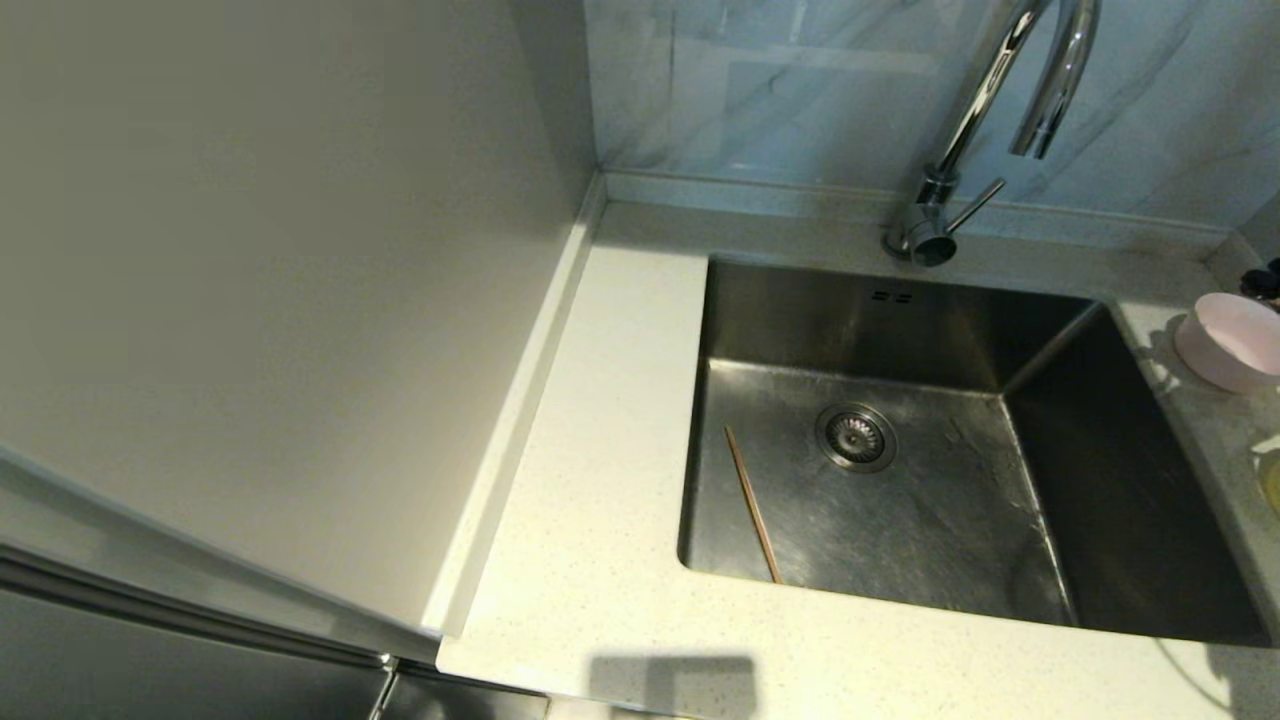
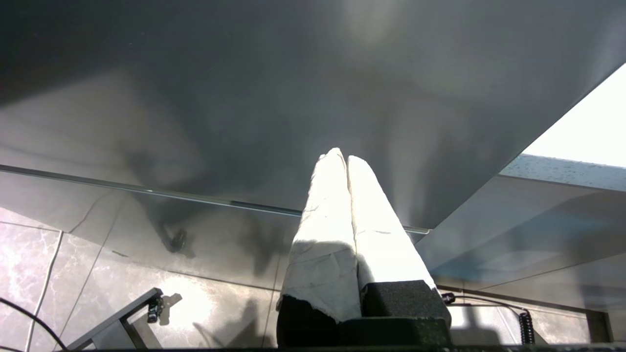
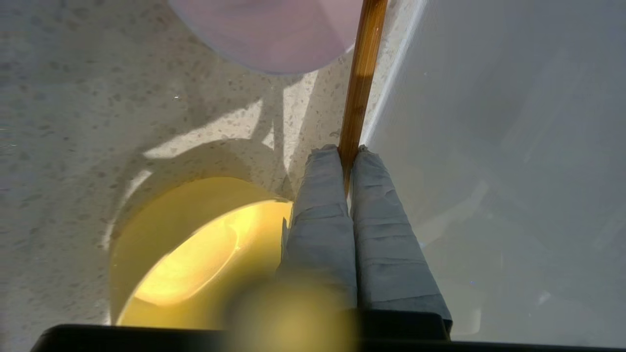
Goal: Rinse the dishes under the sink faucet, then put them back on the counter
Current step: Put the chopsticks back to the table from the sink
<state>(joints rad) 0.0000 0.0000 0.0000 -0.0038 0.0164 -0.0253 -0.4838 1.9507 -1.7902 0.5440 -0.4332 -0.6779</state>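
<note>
One brown chopstick (image 1: 755,505) lies on the floor of the steel sink (image 1: 920,520), left of the drain strainer (image 1: 856,437). The chrome faucet (image 1: 965,130) rises behind the basin; no water is visible. The pink bowl (image 1: 1230,340) stands on the speckled counter (image 1: 590,480) right of the sink, and the yellow-green bowl (image 1: 1272,482) shows only as a sliver at the edge. My right gripper (image 3: 349,151) is shut on the second chopstick (image 3: 362,73), low over the counter (image 3: 73,122) between the yellow-green bowl (image 3: 195,244) and the pink bowl (image 3: 274,34). My left gripper (image 2: 341,157) is shut on nothing, parked below the counter.
A smooth grey-white side panel (image 1: 280,300) rises left of the counter. Another plain panel (image 3: 489,146) stands close beside my right gripper. A marbled backsplash (image 1: 780,90) lies behind the faucet. Tiled floor (image 2: 98,288) and a dark cabinet face (image 2: 293,98) fill the left wrist view.
</note>
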